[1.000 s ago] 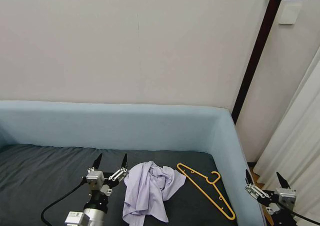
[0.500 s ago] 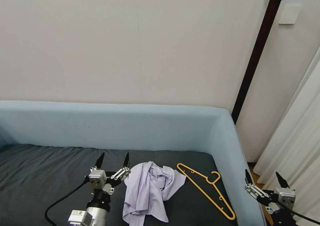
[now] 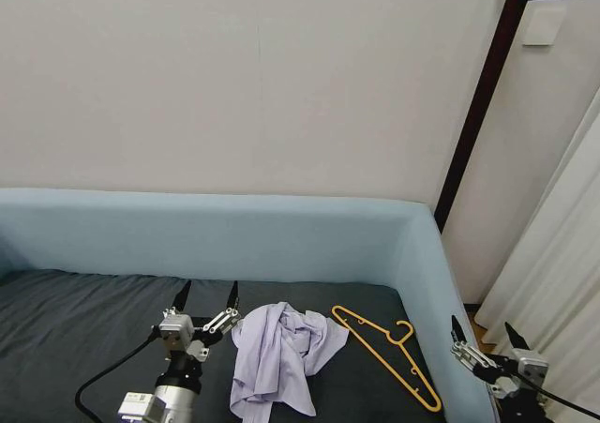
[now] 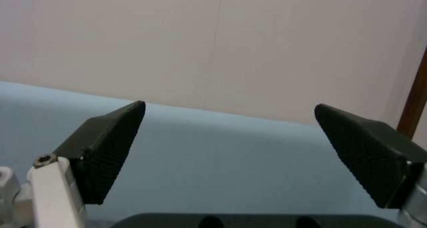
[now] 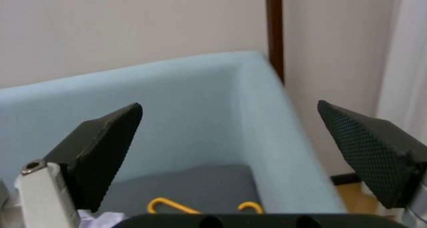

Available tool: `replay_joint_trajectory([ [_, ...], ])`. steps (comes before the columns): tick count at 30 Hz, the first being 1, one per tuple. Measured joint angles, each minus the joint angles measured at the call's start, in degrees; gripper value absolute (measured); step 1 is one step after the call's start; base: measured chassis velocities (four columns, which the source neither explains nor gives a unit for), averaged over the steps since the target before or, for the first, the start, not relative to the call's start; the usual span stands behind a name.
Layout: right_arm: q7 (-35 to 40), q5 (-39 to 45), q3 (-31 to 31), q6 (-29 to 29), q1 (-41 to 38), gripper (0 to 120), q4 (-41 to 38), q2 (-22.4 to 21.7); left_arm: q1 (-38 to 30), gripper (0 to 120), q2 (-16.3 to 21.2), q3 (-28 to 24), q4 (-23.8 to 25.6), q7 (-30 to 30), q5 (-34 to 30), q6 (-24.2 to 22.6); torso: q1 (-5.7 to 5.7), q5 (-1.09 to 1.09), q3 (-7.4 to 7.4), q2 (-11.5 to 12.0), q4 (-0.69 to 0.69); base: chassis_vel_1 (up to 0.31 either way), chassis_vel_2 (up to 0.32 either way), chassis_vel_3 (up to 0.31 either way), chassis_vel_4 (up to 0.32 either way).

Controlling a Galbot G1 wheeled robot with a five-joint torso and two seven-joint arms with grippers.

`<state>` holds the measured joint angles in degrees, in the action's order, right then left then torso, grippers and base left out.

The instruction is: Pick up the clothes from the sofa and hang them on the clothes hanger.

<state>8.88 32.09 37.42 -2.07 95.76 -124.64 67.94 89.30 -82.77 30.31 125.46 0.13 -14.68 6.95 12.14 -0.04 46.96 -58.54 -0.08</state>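
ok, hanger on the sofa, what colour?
Orange-yellow. The hanger lies on the dark seat beside the lilac shirt; head view shows it best.

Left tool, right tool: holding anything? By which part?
Nothing held. The left tool is open beside the shirt on the sofa; the right tool is open off its right end. The hanger lies free.

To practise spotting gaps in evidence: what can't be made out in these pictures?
1. Lilac garment: head view, crumpled in a heap, so its type and sleeves cannot be told.
2. Orange hanger: right wrist view, mostly hidden behind the dark mount of the right claw.
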Motion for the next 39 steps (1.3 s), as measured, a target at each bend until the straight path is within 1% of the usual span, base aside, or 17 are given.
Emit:
replay_joint_trajectory([
  [3,-0.5,7.6,-2.2,2.2,-4.0,100,1.6,-2.3,1.2,100,0.3,0.6,0.3,-0.4,-0.1,0.7,0.0,0.0,0.0,0.0,0.01,0.0,0.0,0.0,0.0],
  [4,-0.5,7.6,-2.2,2.2,-4.0,100,1.6,-2.3,1.2,100,0.3,0.6,0.3,-0.4,-0.1,0.7,0.0,0.0,0.0,0.0,0.01,0.0,0.0,0.0,0.0],
  [7,1.3,19.2,-6.5,5.8,-9.8,100,4.1,-4.0,1.9,100,0.5,1.8,-0.5,-0.8,0.1,1.5,0.0,0.0,0.0,0.0,0.01,0.0,0.0,0.0,0.0],
  [8,1.3,19.2,-6.5,5.8,-9.8,100,4.1,-4.0,1.9,100,0.5,1.8,-0.5,-0.8,0.1,1.5,0.0,0.0,0.0,0.0,0.01,0.0,0.0,0.0,0.0],
  [9,2.0,23.6,-8.6,7.3,-12.4,100,5.6,-4.4,2.2,100,0.7,2.5,-1.2,-1.1,0.1,1.7,0.0,-0.02,0.0,0.0,0.01,0.0,0.0,0.0,0.0],
  [11,2.9,27.5,-11.6,9.1,-15.4,100,7.8,-4.5,2.5,100,0.9,3.5,-2.4,-1.2,0.0,1.9,0.01,-0.01,0.0,0.0,0.01,0.0,0.0,0.0,0.0],
  [12,3.5,30.0,-14.5,10.4,-19.3,100,10.9,-4.4,2.7,100,1.1,4.5,-3.4,-1.2,-0.1,2.1,0.0,-0.01,0.0,0.0,0.01,0.0,0.0,0.0,0.0],
  [13,3.5,30.0,-14.5,10.4,-19.3,100,10.9,-4.4,2.7,100,1.1,4.5,-3.4,-1.2,-0.1,2.1,0.0,-0.01,0.0,0.0,0.01,0.0,0.0,0.0,0.0],
  [17,5.2,33.9,-20.7,14.2,-27.9,100,19.0,-2.5,2.7,100,1.3,6.8,-4.7,-1.1,-0.1,2.2,0.0,0.0,0.01,0.0,0.0,0.0,0.0,0.0,0.0],
  [19,5.6,34.5,-22.0,15.1,-30.0,100,21.2,-1.8,2.6,100,1.4,7.4,-5.1,-1.1,-0.1,2.2,0.0,-0.01,0.01,0.0,0.02,0.0,0.0,0.0,0.0],
  [22,7.8,36.5,-26.1,20.0,-37.5,100,30.3,2.6,2.4,100,1.8,9.7,-6.5,-1.0,-0.1,2.2,0.01,-0.02,0.01,0.0,0.01,0.0,0.0,0.0,0.0],
  [24,8.7,37.0,-26.6,21.3,-39.1,100,32.4,3.9,2.3,100,1.9,10.2,-6.8,-1.0,-0.1,2.2,0.01,-0.01,0.01,0.0,0.01,0.0,0.0,0.0,0.0],
  [27,10.1,37.6,-27.3,23.6,-43.7,100,40.1,9.2,2.2,100,2.0,11.0,-7.1,-1.0,0.0,2.1,0.01,-0.01,0.01,0.0,0.01,0.0,0.0,0.0,0.0],
  [28,9.7,36.2,-27.0,24.1,-46.2,100,45.0,12.1,2.2,100,1.9,11.1,-7.2,-1.0,0.2,2.0,0.0,-0.02,0.0,0.0,0.02,0.0,0.0,0.0,0.0],
  [29,9.7,36.2,-27.0,24.1,-46.2,100,45.0,12.1,2.2,100,1.9,11.1,-7.2,-1.0,0.2,2.0,0.0,-0.02,0.0,0.0,0.02,0.0,0.0,0.0,0.0],
  [34,2.2,29.4,-23.4,23.3,-49.9,100,58.3,16.9,2.3,100,1.5,11.1,-7.7,-1.0,0.7,2.0,0.01,-0.02,0.0,0.0,0.0,0.0,0.0,0.0,0.0],
  [39,-0.3,26.0,-21.7,23.2,-50.2,100,62.6,18.6,2.0,100,1.4,11.1,-8.2,-1.0,0.7,2.0,0.01,-0.01,0.0,0.0,0.0,0.0,0.0,0.0,0.0],
])
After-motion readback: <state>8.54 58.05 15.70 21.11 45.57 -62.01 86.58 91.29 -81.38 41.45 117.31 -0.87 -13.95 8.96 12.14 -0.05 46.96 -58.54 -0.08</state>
